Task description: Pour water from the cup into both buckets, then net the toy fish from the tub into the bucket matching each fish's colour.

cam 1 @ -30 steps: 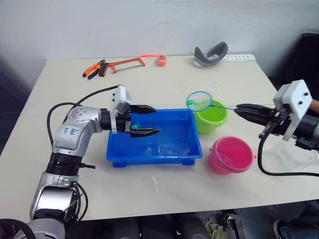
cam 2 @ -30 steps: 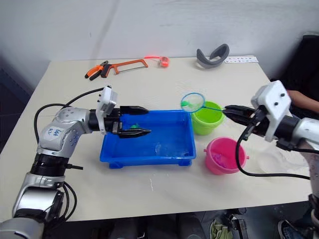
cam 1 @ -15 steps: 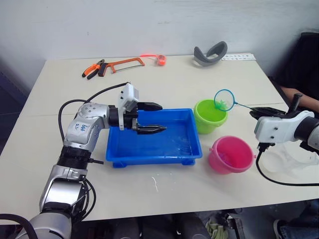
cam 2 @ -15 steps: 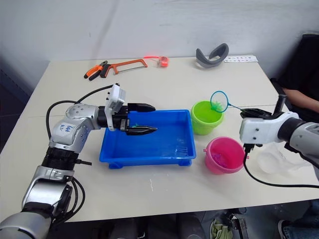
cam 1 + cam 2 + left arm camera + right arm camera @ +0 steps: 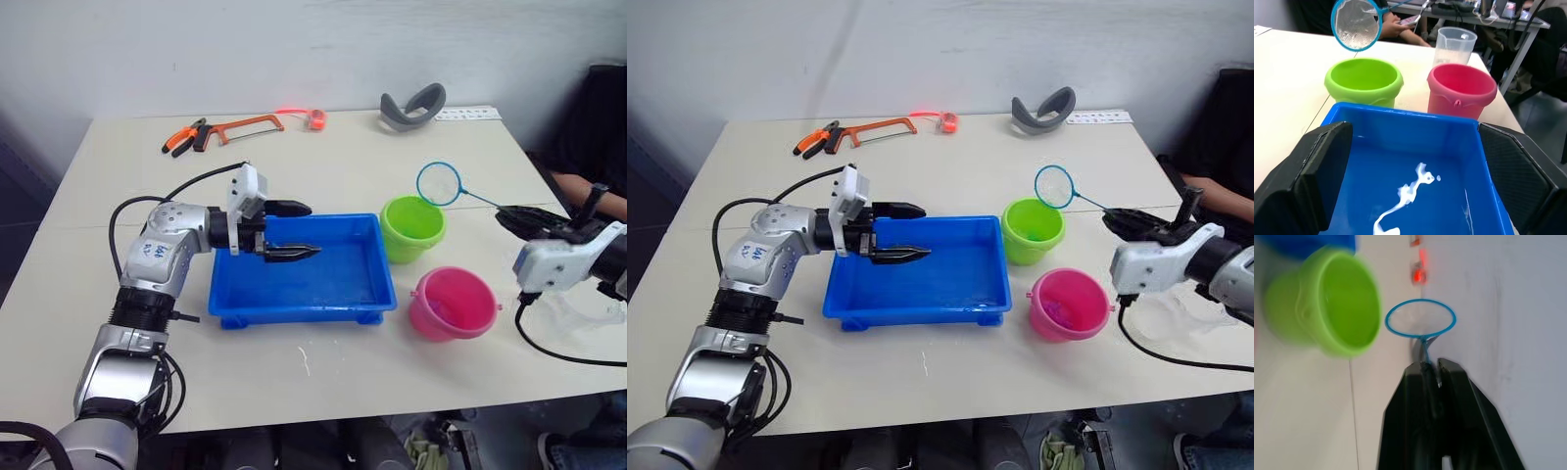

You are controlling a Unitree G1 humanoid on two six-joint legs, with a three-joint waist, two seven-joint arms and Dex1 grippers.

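Note:
The blue tub (image 5: pixel 294 294) lies mid-table, holding a film of water. My left gripper (image 5: pixel 302 230) hovers open over its left end, nothing between the fingers. Right of the tub stand the lime green bucket (image 5: pixel 412 227) and, nearer to me, the pink bucket (image 5: pixel 454 304). My right gripper (image 5: pixel 521 217) is shut on the thin handle of the net (image 5: pixel 439 183), whose light blue hoop hangs empty above and just behind the green bucket. The clear cup (image 5: pixel 1454 44) stands right of the pink bucket at the table's right edge. A purple toy fish is in view inside the pink bucket.
Along the far edge lie orange-handled pliers (image 5: pixel 184 136), an orange hacksaw (image 5: pixel 250 124), a small orange roll (image 5: pixel 315 117) and a grey curved band (image 5: pixel 415 106). A person's arm (image 5: pixel 586 191) shows at the right, beside the table.
The net, carrying a green fish, swung right from the tub's corner to over the green bucket; now it is raised and empty. The left gripper shifted slightly along the tub.

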